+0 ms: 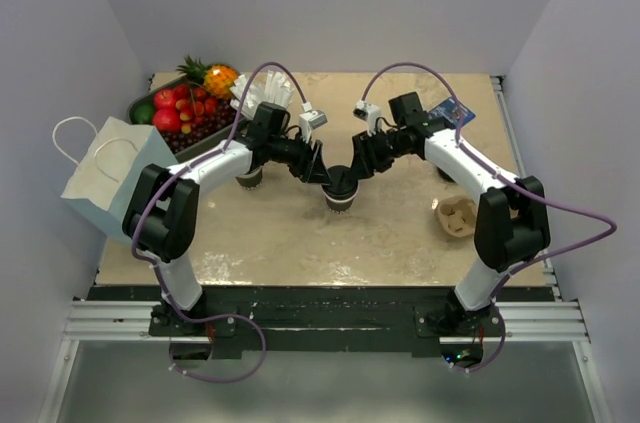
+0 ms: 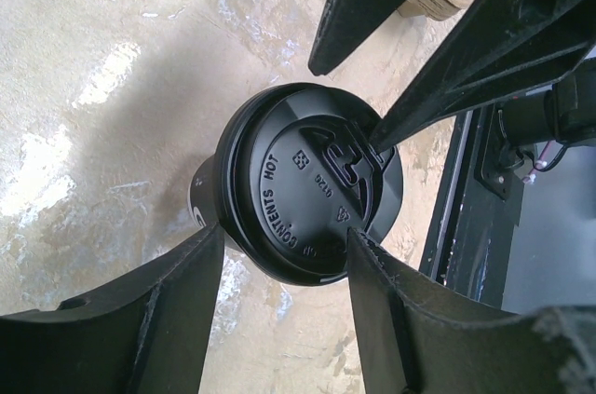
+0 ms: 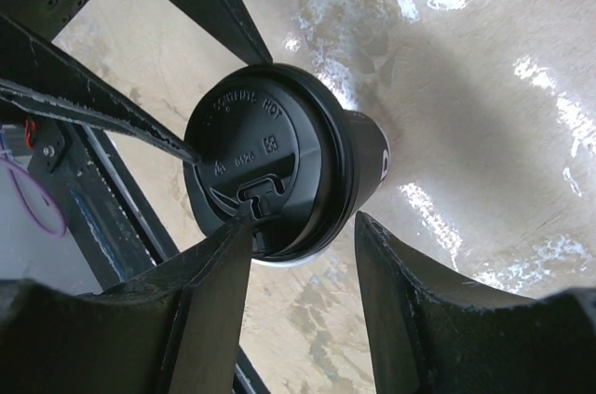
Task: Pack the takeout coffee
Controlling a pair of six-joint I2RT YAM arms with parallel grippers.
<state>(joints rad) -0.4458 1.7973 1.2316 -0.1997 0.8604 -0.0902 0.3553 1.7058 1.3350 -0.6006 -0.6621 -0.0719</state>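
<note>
The dark brown paper coffee cup (image 1: 340,199) stands upright in the middle of the mottled beige counter (image 1: 280,238), its round black plastic lid (image 2: 303,189) seated on top with raised lettering showing. Both arms are right on it — the left hand (image 2: 286,234) reaches in from the left, the right hand (image 3: 305,220) from the right, and they meet over the lid. The left hand is spread fairly wide: one finger (image 2: 158,319) sits just outside the lid's rim, the other over the lid's edge. The right hand is parted too, one fingertip (image 3: 228,264) touching the lid by the sip hole, its partner beside the cup wall. Neither is clamped on the cup. Out at the counter's left edge sits a white paper bag with loop handles (image 1: 105,178). Behind it is a dark tray of red and green fruit (image 1: 150,91) — and on the right, near the right arm, lies a tan cardboard piece (image 1: 457,215).
</note>
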